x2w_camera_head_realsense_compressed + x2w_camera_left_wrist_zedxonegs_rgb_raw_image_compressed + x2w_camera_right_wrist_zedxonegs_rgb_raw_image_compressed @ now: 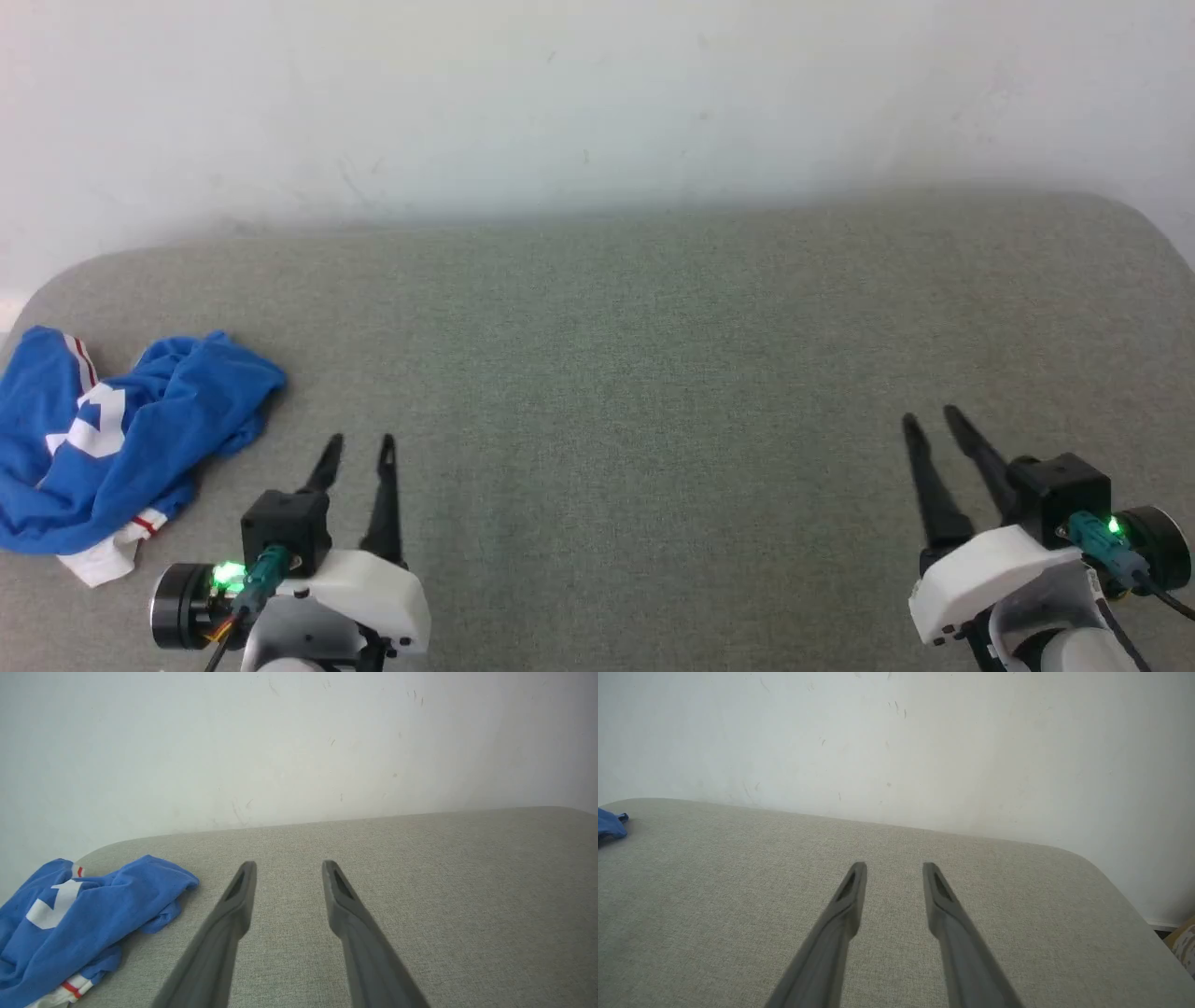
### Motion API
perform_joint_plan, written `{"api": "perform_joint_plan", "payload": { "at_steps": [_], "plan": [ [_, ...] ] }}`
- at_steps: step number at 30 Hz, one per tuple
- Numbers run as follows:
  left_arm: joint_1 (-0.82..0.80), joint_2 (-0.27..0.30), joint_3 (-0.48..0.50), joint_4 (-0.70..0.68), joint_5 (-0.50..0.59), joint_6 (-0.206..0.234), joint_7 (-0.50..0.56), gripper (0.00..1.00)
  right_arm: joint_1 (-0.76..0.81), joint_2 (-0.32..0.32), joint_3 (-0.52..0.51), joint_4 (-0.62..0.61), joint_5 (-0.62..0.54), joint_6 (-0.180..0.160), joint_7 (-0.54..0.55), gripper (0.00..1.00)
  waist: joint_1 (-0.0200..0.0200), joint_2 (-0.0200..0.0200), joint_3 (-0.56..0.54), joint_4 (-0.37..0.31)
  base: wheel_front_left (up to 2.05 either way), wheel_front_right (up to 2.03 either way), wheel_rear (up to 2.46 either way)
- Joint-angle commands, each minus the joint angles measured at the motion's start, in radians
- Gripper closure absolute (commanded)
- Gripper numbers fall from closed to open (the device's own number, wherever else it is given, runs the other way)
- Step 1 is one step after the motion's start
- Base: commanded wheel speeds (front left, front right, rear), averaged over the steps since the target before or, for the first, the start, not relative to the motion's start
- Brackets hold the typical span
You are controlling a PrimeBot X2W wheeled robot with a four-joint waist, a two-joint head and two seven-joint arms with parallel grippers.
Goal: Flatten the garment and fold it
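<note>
Crumpled blue garment, white print unreadable, lies near the empty, parted left tool; right tool likewise

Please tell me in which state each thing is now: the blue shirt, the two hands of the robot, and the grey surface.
garment: crumpled in a heap, not flattened, not folded, not held.
left hand: open, empty, beside the garment but apart from it.
right hand: open, empty, far from the garment.
table: covered in grey cloth, bears the garment near its left end.
</note>
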Motion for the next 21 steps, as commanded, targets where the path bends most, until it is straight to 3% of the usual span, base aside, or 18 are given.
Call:
{"api": "perform_joint_plan", "payload": {
  "at_steps": [1,21],
  "plan": [
    [0.000,0.000,0.000,0.000,0.000,0.000,0.000,0.00,0.000,0.000,0.000,0.000,0.000,0.000,0.000,0.00,0.0000,0.0000,0.000,0.000,0.00,0.00,0.00],
    [0.015,-0.001,-0.008,-0.008,-0.024,0.005,-0.041,0.00,0.009,0.001,-0.050,0.014,0.033,0.000,-0.041,0.00,0.0000,0.0000,0.000,0.000,0.00,0.00,0.00]
  ]
}}
